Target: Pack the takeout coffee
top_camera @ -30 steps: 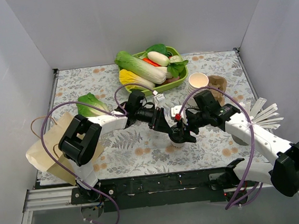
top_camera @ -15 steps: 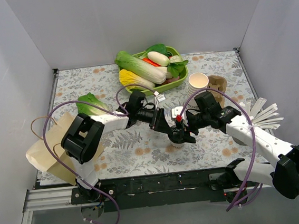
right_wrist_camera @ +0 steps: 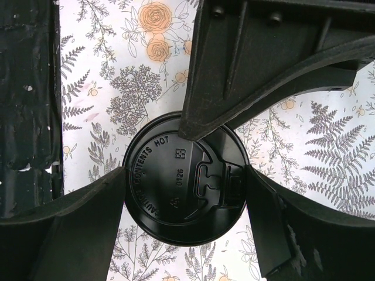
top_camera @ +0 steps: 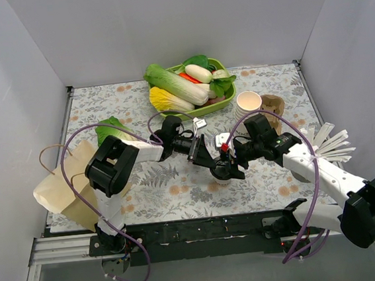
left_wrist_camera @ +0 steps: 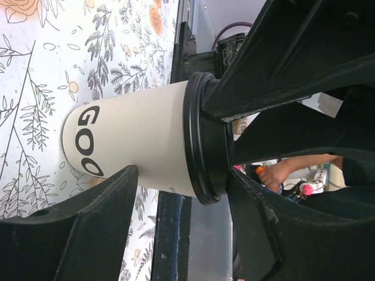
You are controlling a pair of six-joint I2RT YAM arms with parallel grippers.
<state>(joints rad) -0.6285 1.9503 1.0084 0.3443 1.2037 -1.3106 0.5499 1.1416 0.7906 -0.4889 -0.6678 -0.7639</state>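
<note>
The takeout coffee (top_camera: pixel 221 177) is a cream paper cup (left_wrist_camera: pixel 135 137) with a black lid (right_wrist_camera: pixel 176 187), upright at the table's middle front. My right gripper (top_camera: pixel 226 166) comes down from above. Its two fingers press on opposite sides of the lid rim in the right wrist view (right_wrist_camera: pixel 185 175). My left gripper (top_camera: pixel 209 157) reaches in from the left and is open. One fingertip (left_wrist_camera: pixel 126 175) touches the cup's wall. The other lies by the lid, and the cup sits just ahead of the tips. Whether the cup's base rests on the table is unclear.
A green basket (top_camera: pixel 227 100) of vegetables stands at the back. A stack of lidless cups (top_camera: pixel 248 103) and a brown holder (top_camera: pixel 274 105) stand right of it. A paper bag (top_camera: pixel 59 189) lies at the left edge, a bok choy (top_camera: pixel 114 129) behind it, and white sticks (top_camera: pixel 330 141) at the right.
My left arm's elbow has swung to the right and its gripper has stayed by the cup. The right gripper and the cup have stayed in place.
</note>
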